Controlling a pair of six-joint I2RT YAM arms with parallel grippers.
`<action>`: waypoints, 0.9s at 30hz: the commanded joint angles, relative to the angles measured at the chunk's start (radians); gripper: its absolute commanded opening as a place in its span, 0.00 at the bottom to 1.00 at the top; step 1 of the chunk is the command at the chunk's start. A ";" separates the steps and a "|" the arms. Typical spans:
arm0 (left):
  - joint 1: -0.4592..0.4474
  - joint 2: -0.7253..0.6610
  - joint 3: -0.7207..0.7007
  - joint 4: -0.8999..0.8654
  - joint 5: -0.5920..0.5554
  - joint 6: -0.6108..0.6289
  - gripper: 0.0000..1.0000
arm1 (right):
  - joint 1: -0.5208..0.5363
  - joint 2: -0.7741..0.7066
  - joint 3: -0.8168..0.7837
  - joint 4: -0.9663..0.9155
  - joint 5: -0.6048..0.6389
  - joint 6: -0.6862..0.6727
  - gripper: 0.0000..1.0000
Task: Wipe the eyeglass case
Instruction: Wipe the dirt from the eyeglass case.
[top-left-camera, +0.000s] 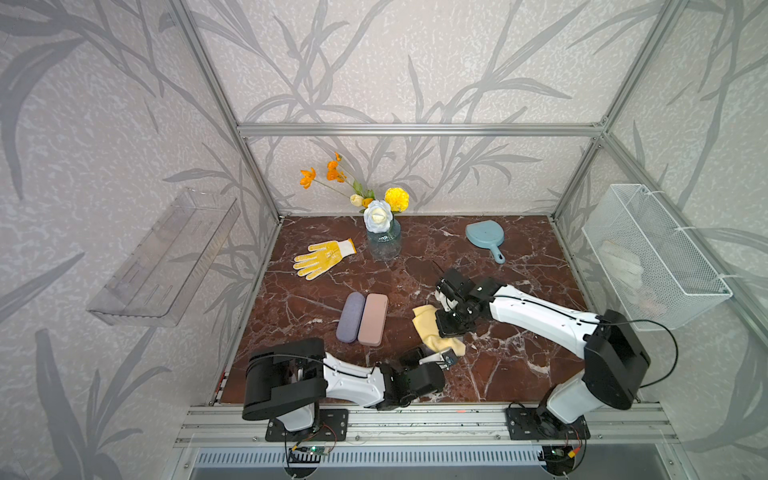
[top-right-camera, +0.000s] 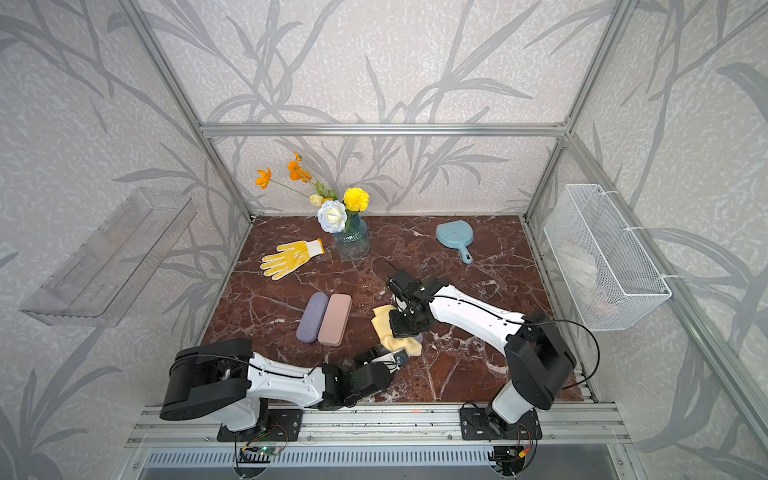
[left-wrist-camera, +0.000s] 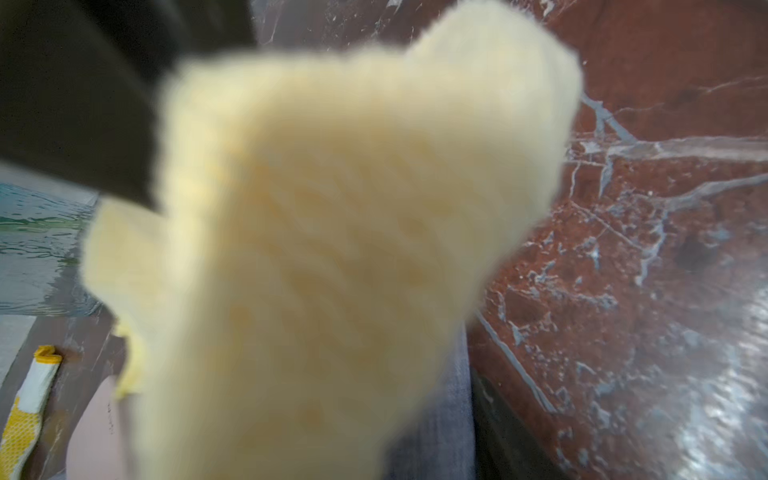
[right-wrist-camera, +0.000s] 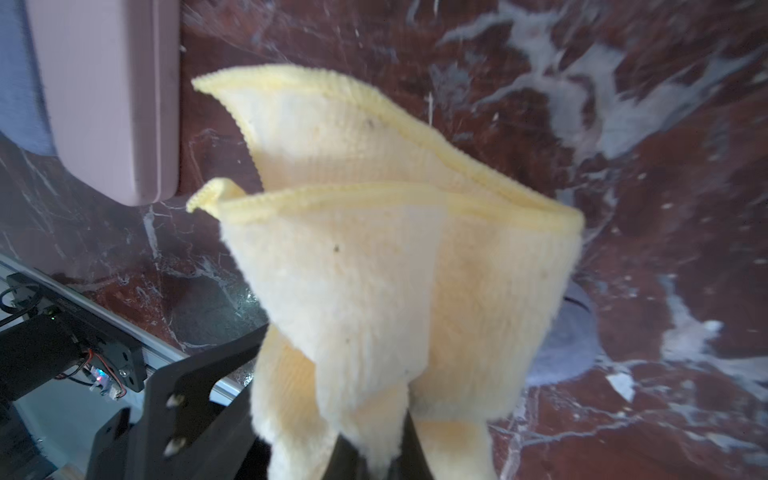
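Right gripper (top-left-camera: 448, 330) is pinching shut on the yellow cloth (top-left-camera: 426, 322). In the right wrist view the fabric is bunching between the jaws and fanning out ahead of them. The gripper is pointing down, so the loose flap is draping over whatever sits below, giving a broad rubbing face rather than a hard fingertip.

Left gripper (top-left-camera: 451, 355) is coming in low from 6 o'clock, with its tips going under the cloth's near edge. It is looking clamped on a blue-grey case (right-wrist-camera: 561, 349). Only a rounded end with a seam is poking out past the cloth, and the grip itself is mostly hidden, so that is a judgement. The likely reason is that one arm is steadying the case so it isn't skidding on the slick marble table (top-left-camera: 519, 374) while the other arm is rubbing.

That case is sitting at about 5 o'clock from table centre, under the cloth.

The pink case (top-left-camera: 373, 319) and purple case (top-left-camera: 350, 317) are lying flat and touching side by side at 9 o'clock of the cloth, clear of both arms. The purple one is on the far side of the pink from the cloth. The glove (top-left-camera: 322, 258) at 10 o'clock of centre and the vase (top-left-camera: 384, 243) at 12 are well apart from the work.

Wiping is looking underway. The cloth is covering most of the case, so I cannot tell how much of the two is touching.
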 joint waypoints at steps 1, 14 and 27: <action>-0.016 0.027 0.026 0.003 -0.085 0.001 0.11 | -0.065 0.034 -0.035 -0.044 -0.013 -0.043 0.00; -0.042 0.065 0.055 -0.013 -0.144 0.011 0.09 | -0.043 -0.068 0.201 -0.342 0.526 -0.244 0.00; -0.067 0.098 0.065 0.004 -0.205 0.028 0.09 | -0.143 0.050 -0.020 -0.062 0.079 -0.127 0.00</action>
